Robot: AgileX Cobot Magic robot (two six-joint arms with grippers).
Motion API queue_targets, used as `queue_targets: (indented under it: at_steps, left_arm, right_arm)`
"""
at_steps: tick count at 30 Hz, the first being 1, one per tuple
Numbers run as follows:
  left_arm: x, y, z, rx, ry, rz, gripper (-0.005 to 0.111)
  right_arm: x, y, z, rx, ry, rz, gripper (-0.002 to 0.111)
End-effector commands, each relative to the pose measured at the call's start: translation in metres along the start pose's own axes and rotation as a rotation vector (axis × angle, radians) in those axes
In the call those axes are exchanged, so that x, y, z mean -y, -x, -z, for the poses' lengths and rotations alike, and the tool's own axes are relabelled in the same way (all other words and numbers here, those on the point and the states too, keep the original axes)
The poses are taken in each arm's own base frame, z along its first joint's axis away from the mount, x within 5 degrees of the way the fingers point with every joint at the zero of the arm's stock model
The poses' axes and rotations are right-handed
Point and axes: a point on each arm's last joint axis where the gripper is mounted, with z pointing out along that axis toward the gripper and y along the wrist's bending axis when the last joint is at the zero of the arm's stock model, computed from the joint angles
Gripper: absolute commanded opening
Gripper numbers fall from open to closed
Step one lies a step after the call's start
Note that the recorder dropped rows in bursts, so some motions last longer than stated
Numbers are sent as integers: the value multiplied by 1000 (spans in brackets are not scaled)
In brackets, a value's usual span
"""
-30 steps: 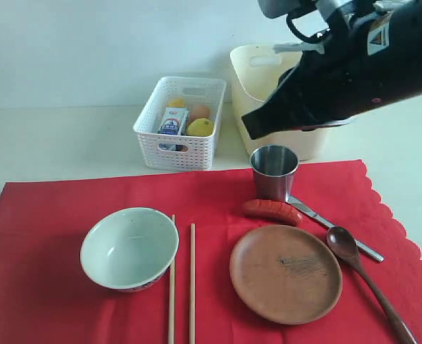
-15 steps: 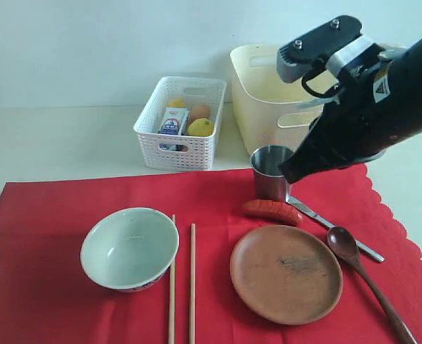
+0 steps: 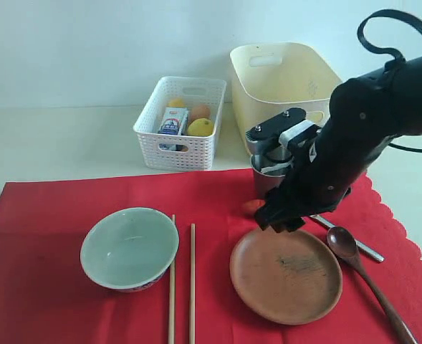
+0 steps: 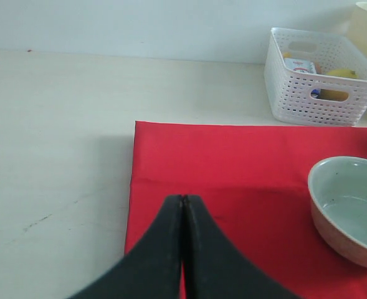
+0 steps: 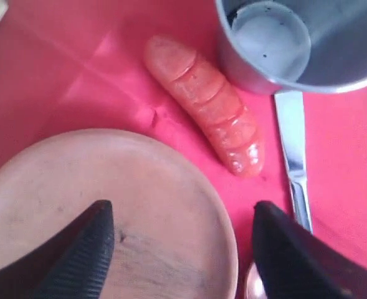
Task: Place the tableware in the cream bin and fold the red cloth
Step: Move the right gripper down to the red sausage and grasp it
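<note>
My left gripper (image 4: 183, 200) hangs above the left edge of the red cloth (image 3: 46, 287), jaws pressed together and holding nothing. The cloth lies flat and unfolded. On it, moving right: the pale green bowl (image 3: 129, 247), the pair of chopsticks (image 3: 182, 283), then the brown plate (image 3: 286, 274). My right gripper (image 5: 182, 215) hovers over the plate's far rim, jaws spread and empty, near a sausage (image 5: 205, 106) and the steel cup (image 5: 283, 43). The knife (image 5: 292, 149) and wooden spoon (image 3: 354, 261) lie farthest right. The cream bin (image 3: 282, 72) stands behind the cloth, beside a white basket (image 3: 180, 122). I judge the task barely begun: every piece awaits binning, and the folding comes last.
</note>
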Motion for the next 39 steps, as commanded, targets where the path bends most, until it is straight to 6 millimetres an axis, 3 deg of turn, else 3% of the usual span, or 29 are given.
queue_targets:
  at_steps: [1,12,19,27,34,39]
  left_arm:
    - [0,2,1,20,-4,11,0]
    - [0,2,1,20,-4,11,0]
    - [0,2,1,20,-4,11,0]
    - [0,2,1,20,-4,11,0]
    - [0,2,1,20,-4,11,0]
    - [0,2,1,20,-4,11,0]
  right_arm:
    - [17,10,-13,35,3,-77,64]
    - [24,26,-42,32,17,-87,64]
    - [24,24,-60,1,20,-62,63]
    - [24,24,-68,13,17,-65,39]
    - [24,24,-69,8,18,-65,0]
    - [23,20,-68,-30,27,-52,0]
